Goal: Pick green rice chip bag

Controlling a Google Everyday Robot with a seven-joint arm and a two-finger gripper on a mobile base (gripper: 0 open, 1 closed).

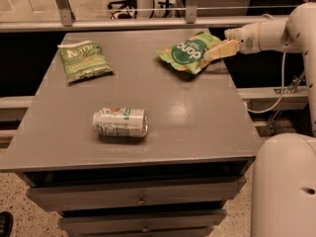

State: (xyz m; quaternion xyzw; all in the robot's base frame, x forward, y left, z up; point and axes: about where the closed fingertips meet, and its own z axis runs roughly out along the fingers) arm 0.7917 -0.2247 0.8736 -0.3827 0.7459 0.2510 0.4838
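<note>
The green rice chip bag [189, 53] is a puffy light-green bag with a dark-green circle and white "dang" lettering. It lies at the back right of the grey table [197, 127], its right side raised a little. My gripper [220, 50] reaches in from the right on a white arm [269, 36] and is at the bag's right edge, touching or overlapping it.
A flatter olive-green bag [84, 59] lies at the back left. A white and green can [120, 122] lies on its side in the front middle. The table has drawers [140, 200] in front. A rail [148, 23] runs behind. My white base [284, 186] is at the front right.
</note>
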